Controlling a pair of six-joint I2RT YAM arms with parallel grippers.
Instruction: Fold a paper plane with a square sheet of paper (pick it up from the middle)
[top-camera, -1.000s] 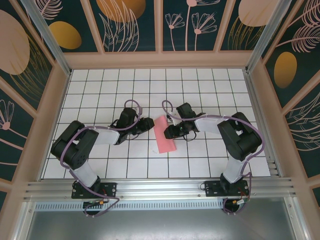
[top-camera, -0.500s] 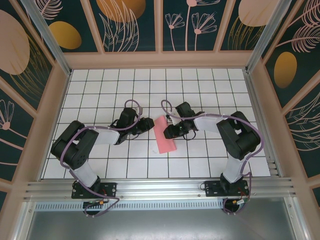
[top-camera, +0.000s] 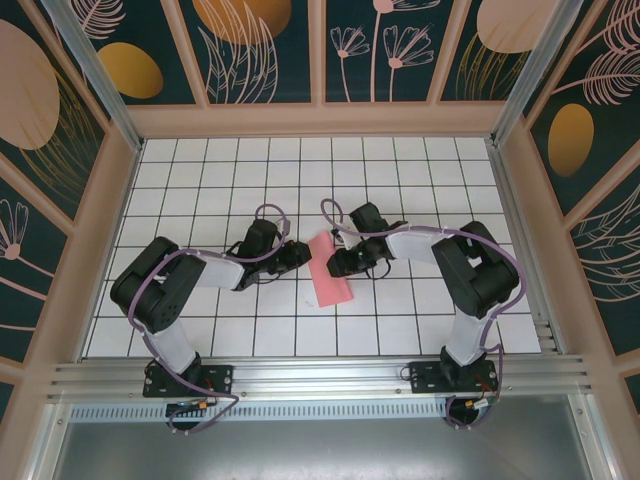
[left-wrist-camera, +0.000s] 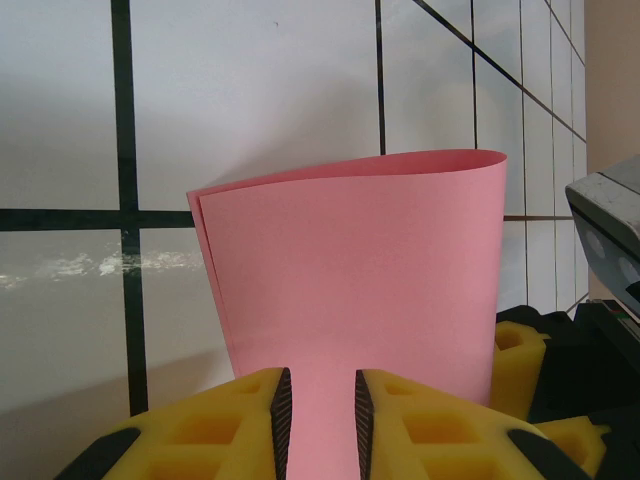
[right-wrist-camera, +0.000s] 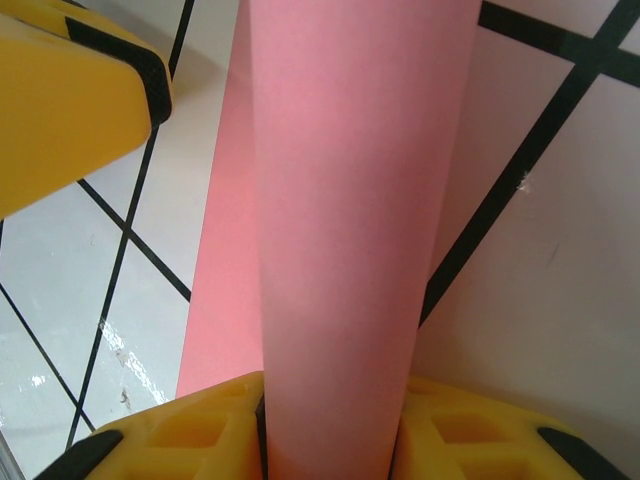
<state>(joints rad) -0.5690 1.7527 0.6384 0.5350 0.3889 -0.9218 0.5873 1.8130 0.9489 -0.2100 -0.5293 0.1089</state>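
Salmon-pink square sheet of paper (top-camera: 330, 274), doubled: right hand (right-wrist-camera: 330, 440) clamps its curled fold steady; left hand (left-wrist-camera: 318, 412) straddles its edge, presumably to crease, grip unclear.

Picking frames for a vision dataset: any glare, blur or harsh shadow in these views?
Top external: even light, sharp, no harsh shadow. Left wrist: paper sharp, glare streak on the table left of it. Right wrist: paper very close, its edges soft, glare on the table at lower left.
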